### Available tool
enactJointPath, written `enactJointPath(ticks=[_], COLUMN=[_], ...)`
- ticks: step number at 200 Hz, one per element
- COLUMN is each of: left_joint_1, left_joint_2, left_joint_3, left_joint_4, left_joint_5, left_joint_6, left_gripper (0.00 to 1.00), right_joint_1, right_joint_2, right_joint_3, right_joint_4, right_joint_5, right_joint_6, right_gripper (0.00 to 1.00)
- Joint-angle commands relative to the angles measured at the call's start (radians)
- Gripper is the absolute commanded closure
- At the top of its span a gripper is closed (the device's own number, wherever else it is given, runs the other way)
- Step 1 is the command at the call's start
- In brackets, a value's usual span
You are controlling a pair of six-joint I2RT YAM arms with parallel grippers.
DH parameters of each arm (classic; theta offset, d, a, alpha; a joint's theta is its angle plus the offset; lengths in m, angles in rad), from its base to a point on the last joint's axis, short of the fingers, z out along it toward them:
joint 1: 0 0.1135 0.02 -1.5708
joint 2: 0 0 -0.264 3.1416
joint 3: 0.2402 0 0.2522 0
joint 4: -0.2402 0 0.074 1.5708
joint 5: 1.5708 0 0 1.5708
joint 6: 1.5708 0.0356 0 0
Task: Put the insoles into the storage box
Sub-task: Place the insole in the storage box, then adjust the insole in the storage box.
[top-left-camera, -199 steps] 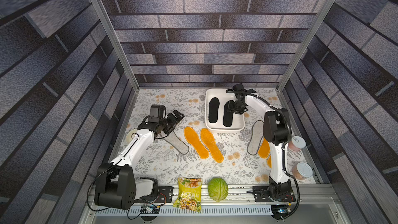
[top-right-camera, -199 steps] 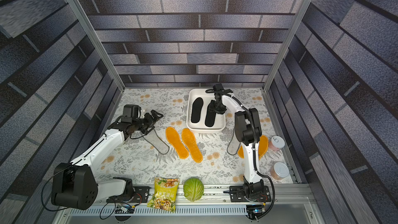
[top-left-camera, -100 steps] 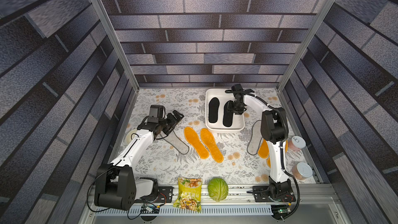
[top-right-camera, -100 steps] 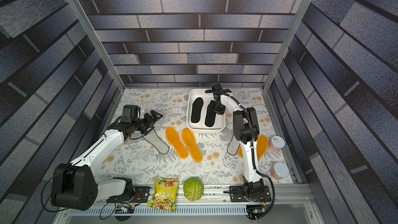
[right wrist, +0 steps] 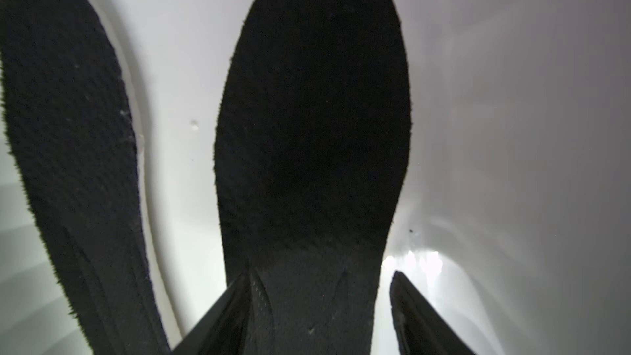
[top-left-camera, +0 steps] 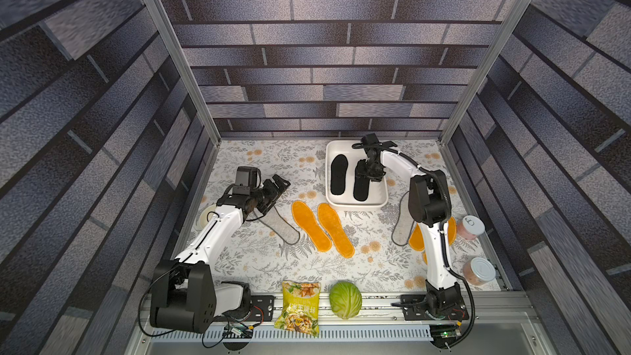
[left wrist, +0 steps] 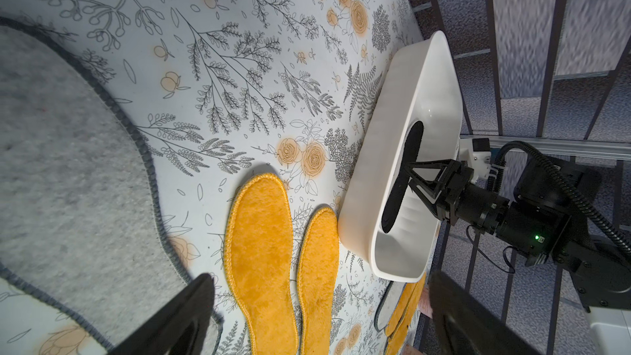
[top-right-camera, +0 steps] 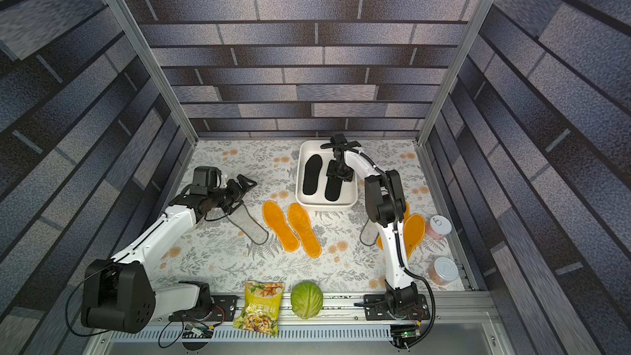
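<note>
In both top views the storage box (top-left-camera: 356,203) (top-right-camera: 326,203) is sitting in the upper middle of the floral mat (top-left-camera: 259,165), with its long sides running up and down the frame. Two black insoles are lying flat inside it, side by side and apart, with their long axes along the box. The left black insole (top-left-camera: 339,175) (top-right-camera: 312,175) is lying clear of both arms. The right black insole (top-left-camera: 361,188) (top-right-camera: 333,190) (right wrist: 310,114) is pointing its broad toe toward the upper frame edge.

The right gripper (top-left-camera: 369,173) (top-right-camera: 338,174) (right wrist: 321,274) is straddling that insole's middle with its fingers parted. In the right wrist view one finger (right wrist: 225,312) is touching the insole's edge. White box floor is showing between the insole and the other finger, so nothing is being pinched. Bare floor is also showing between the two insoles and along the right wall (right wrist: 512,131).

An orange pair (top-left-camera: 322,228) (top-right-camera: 292,227) (left wrist: 259,251) is slanting from upper left to lower right, toes just beside the box's lower left corner.

The left gripper (top-left-camera: 278,184) (top-right-camera: 247,182) (left wrist: 321,275) is hovering at left centre, fingers spread wide. It is hanging over the upper end of a grey insole (top-left-camera: 283,225) (top-right-camera: 251,225) (left wrist: 68,165), which is slanting the same way as the pair.

Open mat is lying above the left gripper and across the lower middle. More insoles are lying partly behind the right arm, near the mat's right edge.
</note>
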Motion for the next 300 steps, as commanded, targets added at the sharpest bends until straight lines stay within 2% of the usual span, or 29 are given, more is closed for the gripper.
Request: enactJointPath(ticks=[1,37,63,100,130,199,300], left_joint_1=[0.006,0.01,0.014,0.018,0.018,0.022,0.023], left_joint_2=[-0.018,-0.017,-0.015,-0.011,-0.006,-0.008,-0.013], left_joint_3=[-0.015,-0.014,-0.014,-0.013,-0.013,-0.015,-0.026], left_joint_4=[-0.009,-0.009,-0.012,-0.01,-0.007,-0.009,-0.006], left_joint_5=[0.01,0.011,0.015,0.016,0.021,0.018,0.016], left_joint_6=[0.009,0.011,0.013,0.014,0.013,0.015,0.012], left_gripper=[0.0,0.0,0.0,0.0,0.0,0.0,0.0], right_joint_1=[0.023,0.055,0.061,0.076,0.115,0.14,0.141], right_joint_2=[-0.061,-0.097,-0.153,-0.203,-0.195,-0.136,-0.139], right_joint_3=[0.038,0.023,-0.051,-0.14,-0.172,-0.201,-0.278], right_joint_4=[-0.057,-0.048,0.032,0.129,0.165,0.194,0.211], right_joint_5=[0.072,0.092,0.006,-0.2,-0.259,-0.274,-0.216], right_joint_6=[-0.011,-0.021,-0.012,0.039,0.075,0.098,0.112], right_gripper=[0.3,0.31,0.32,0.32,0.33,0.33,0.33])
